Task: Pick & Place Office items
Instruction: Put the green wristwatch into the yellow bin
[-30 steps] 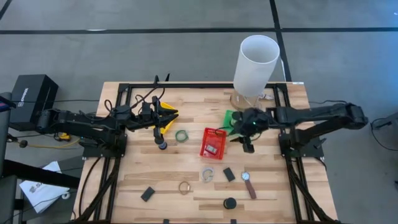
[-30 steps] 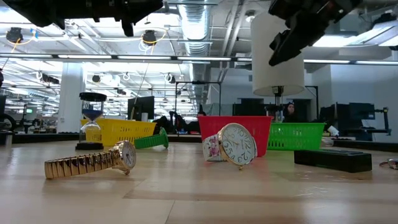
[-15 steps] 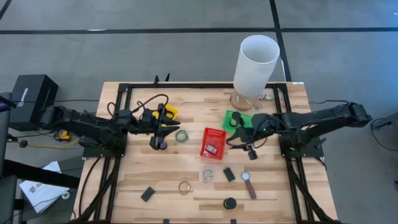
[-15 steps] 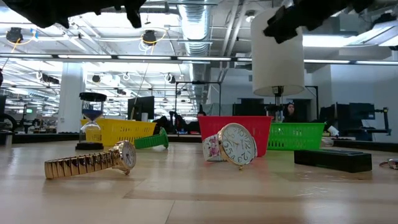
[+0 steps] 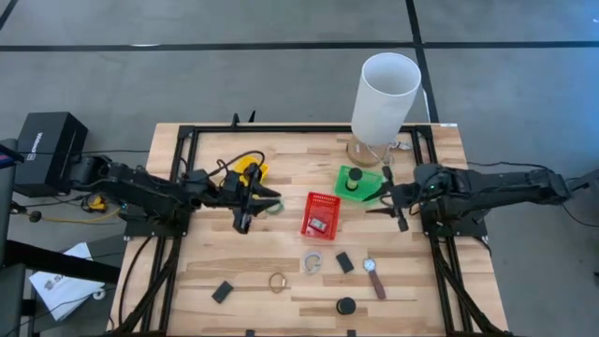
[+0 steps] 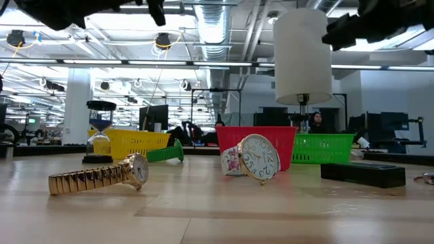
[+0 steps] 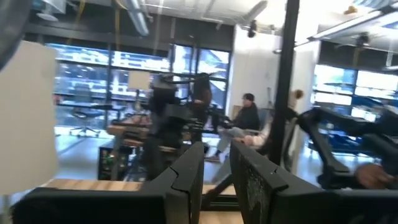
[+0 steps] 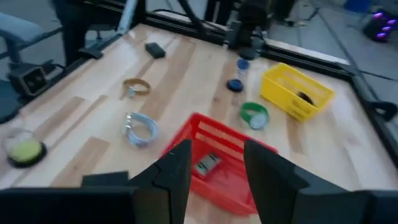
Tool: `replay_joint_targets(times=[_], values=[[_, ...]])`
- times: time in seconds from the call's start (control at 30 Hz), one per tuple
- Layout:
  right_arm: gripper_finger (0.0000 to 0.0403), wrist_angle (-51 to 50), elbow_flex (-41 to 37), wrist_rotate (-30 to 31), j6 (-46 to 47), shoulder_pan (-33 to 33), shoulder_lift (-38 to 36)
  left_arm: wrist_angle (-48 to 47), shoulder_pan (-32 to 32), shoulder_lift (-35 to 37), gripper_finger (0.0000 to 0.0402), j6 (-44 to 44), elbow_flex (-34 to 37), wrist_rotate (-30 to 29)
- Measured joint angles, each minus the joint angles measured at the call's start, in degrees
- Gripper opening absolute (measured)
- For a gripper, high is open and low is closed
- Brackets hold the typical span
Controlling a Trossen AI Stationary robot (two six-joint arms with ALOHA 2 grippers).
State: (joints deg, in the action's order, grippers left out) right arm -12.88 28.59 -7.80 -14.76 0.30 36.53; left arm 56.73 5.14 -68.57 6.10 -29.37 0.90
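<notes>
One green ring [image 5: 272, 205] beside left end effector [image 5: 266, 198], seemingly.

Even bright overhead light, soft shadows; wrist views motion-blurred; low view background ceiling lamps glaring.

You'll find little to read — only the large numerals on the white watch dial, and faint white lettering on the black box [image 5: 44, 140] left of the desk, too small to decipher.

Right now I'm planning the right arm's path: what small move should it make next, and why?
Probably swing the right gripper toward the brown-strapped watch, a nearby loose item. It hangs open and empty beside the green basket, which already holds a black cylinder. The left gripper hovers by the green ring.
</notes>
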Motion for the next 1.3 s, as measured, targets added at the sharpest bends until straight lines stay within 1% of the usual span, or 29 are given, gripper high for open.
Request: replay_joint_targets(times=[0.1, 0.2, 0.33, 0.4, 0.47, 0.5, 0.6, 0.77, 1.07, 1.2, 1.3], values=[[0.0137, 4.96, -2.36, 0.01, 0.22, -1.96, -2.98, -2.92, 0.83, -1.12, 0.0074, -1.39, -1.94, 0.03], [0.0137, 6.03, -3.5, 0.03, 0.22, -3.49, -4.23, -10.3, 0.93, -1.62, 0.0074, -1.51, -4.62, 0.02], [0.0137, 6.38, -4.55, 0.12, 0.24, -5.04, -5.59, -29.47, 0.42, -1.63, 0.0074, -1.2, -11.49, -0.05], [0.0137, 6.05, -4.89, 0.12, 0.62, -5.59, -5.43, -40.23, 0.38, -1.94, 0.0074, -1.15, -15.53, -1.31], [0.0137, 5.9, -4.98, 0.16, 1.75, -5.99, -5.43, -49.22, 0.43, -2.88, 0.0074, -1.18, -18.88, -4.08], [0.0137, 6.25, -4.97, 0.16, 2.12, -6.16, -5.48, -53.15, 0.57, -3.24, 0.0074, -1.27, -19.97, -5.19], [0.0137, 6.45, -4.94, 0.16, 2.62, -6.6, -4.62, -60.39, 0.56, -4.79, 0.0076, -1.3, -22.27, -6.51], [0.0137, 7.01, -4.96, 0.16, 2.71, -7.25, -3.05, -66.96, 0.55, -8.41, 0.0092, -1.21, -22.33, -7.14], [0.0137, 8.81, -4.96, 0.19, 2.32, -7.6, 0.49, -68.23, -0.47, -19.27, 0.0152, -2.42, -22.27, -7.2], [0.0137, 8.87, -4.96, 0.19, 2.32, -7.61, 1.56, -68.98, -2.21, -22.24, 0.0173, -2.36, -22.29, -7.17], [0.0137, 9.1, -4.96, 0.21, 2.3, -7.59, 2.07, -70.85, -3.77, -23.76, 0.0179, -2.21, -22.29, -6.9]])
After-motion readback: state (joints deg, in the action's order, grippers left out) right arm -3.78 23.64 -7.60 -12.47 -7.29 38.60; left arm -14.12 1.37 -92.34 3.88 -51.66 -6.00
